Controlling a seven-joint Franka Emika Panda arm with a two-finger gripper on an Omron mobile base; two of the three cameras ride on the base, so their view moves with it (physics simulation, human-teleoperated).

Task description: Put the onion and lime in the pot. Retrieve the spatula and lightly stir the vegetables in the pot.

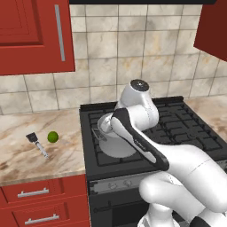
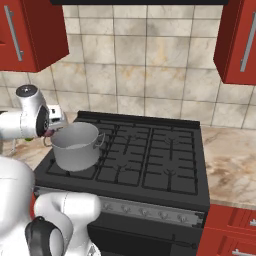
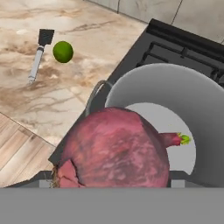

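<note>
While the arm is reaching over the left side of the stove, the gripper (image 2: 48,131) is sitting at the left edge of the right base view, just beside the pot's rim, with a speck of reddish purple showing at its tip. Seen from the hand camera, the onion (image 3: 114,148) is filling the lower middle of the frame, sitting right against the camera between the jaws, which are standing wide around it; the finger tips themselves are hidden behind it, so actual contact cannot be confirmed. Its green-tipped stem is pointing right, over the pale inside of the pot (image 3: 175,109), which is occupying the right half of that frame.

In the left base view, the lime (image 1: 52,136) is lying on the marbled counter (image 1: 26,155) at left centre, just beside the spatula (image 1: 37,144), whose black blade is pointing toward the upper left. The pot is resting on the front-left burner of the black stove (image 2: 150,155).

Red cabinets (image 1: 26,35) with silver handles are hanging at the upper corners, beige tiles are covering the wall, and red drawers are sitting under the counter. No readable writing is showing anywhere.
</note>
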